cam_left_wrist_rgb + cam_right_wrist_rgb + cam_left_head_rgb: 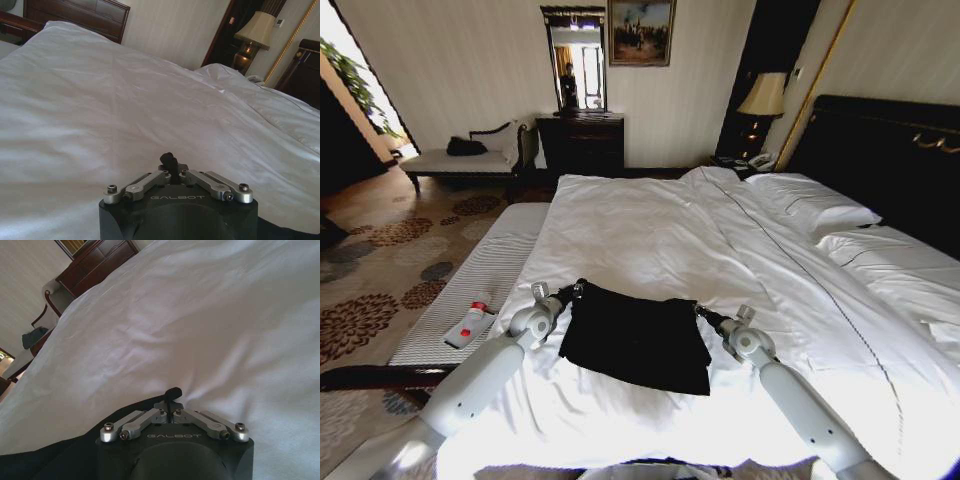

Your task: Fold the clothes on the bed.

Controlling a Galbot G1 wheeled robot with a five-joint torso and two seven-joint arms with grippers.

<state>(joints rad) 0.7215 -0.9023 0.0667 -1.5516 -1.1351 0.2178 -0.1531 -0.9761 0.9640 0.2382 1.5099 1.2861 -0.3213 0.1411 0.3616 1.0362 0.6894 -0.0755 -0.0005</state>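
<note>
The clothes (635,340), a black T-shirt, lie in a flat folded rectangle on the near part of the bed (670,230). My left gripper (577,290) sits at the shirt's far left corner and is shut on that edge. At the far right corner, my right gripper (701,311) is likewise shut on the edge. In the left wrist view the left gripper (170,161) has its fingers pressed together over white sheet. The right wrist view shows the right gripper (173,391) closed, with black fabric (50,460) spreading beside and under it.
A grey striped bench (485,275) runs along the bed's left side, with a small white bottle (470,322) on it. Pillows (820,205) and a dark headboard (890,150) are at the right. A dresser (582,140) and a chaise (470,158) stand at the far wall.
</note>
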